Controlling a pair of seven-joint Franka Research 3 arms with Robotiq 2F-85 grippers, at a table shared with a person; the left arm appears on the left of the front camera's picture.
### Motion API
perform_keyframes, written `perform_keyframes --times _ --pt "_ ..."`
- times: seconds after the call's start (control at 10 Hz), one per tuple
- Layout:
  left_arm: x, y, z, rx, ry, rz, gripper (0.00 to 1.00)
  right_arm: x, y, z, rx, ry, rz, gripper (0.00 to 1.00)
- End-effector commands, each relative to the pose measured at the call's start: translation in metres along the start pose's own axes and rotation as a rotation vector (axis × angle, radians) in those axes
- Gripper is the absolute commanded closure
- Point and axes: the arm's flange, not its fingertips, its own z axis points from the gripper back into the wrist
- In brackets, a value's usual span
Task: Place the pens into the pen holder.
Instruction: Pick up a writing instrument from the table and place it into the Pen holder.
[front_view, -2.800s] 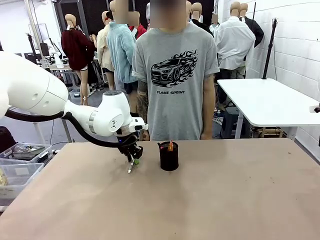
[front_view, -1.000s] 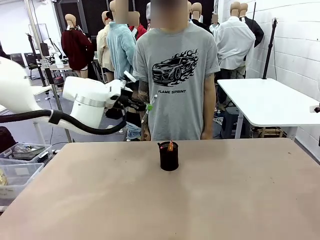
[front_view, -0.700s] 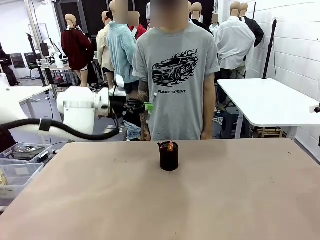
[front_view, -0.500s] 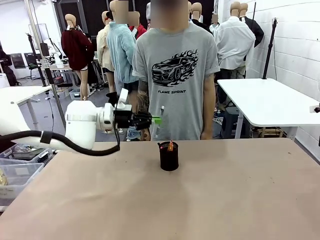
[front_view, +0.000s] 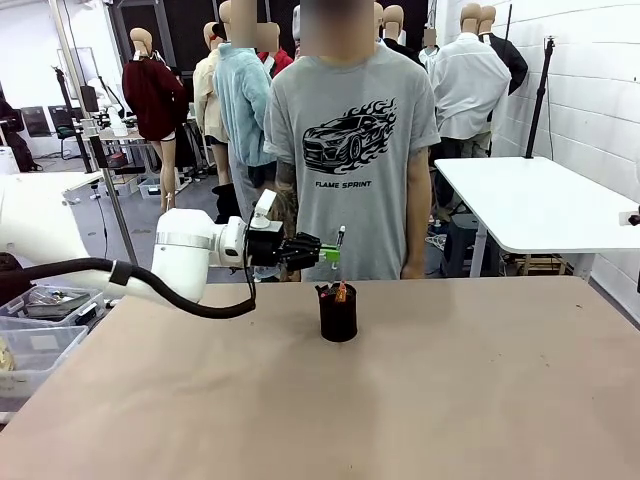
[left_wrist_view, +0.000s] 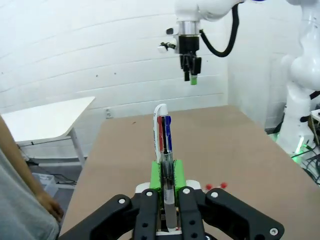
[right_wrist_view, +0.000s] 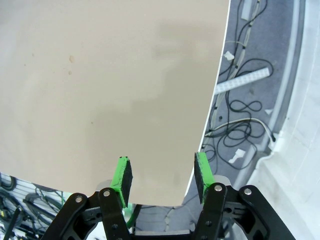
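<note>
While one pen (front_view: 341, 293) sits in the pen holder (front_view: 338, 313), the left end effector (front_view: 331, 254) clamps another (left_wrist_view: 163, 145).

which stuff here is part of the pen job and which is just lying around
Job: white pen clamped in the left gripper; black pen holder with an orange pen already in it.
Lying about: plastic bins beside the table; white side table.

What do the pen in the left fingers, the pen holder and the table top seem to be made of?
The pen: probably glossy white plastic, with red and blue sliders near its top end. The pen holder: matte black, too small here to tell mesh metal from plastic. The table top: smooth, dull tan board, perhaps laminate or fibreboard; no grain shows.
</note>
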Motion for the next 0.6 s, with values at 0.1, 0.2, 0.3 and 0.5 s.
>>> perform_keyframes --times 0.1,0.2,0.3,0.5 --pt "-0.021 0.018 -0.014 0.056 0.054 0.004 1.0 0.0 -0.001 -0.001 -0.028 0.003 0.003 0.36" --pt "-0.025 0.018 -0.018 0.031 0.056 0.032 1.0 0.0 -0.001 -0.001 -0.028 0.003 0.003 0.36" --pt "-0.028 0.018 -0.017 0.029 0.066 0.035 1.0 0.0 -0.001 -0.001 -0.028 0.003 0.003 0.36" --pt "-0.03 0.014 -0.015 0.001 0.051 0.053 1.0 0.0 -0.001 -0.001 -0.028 0.003 0.003 0.36"
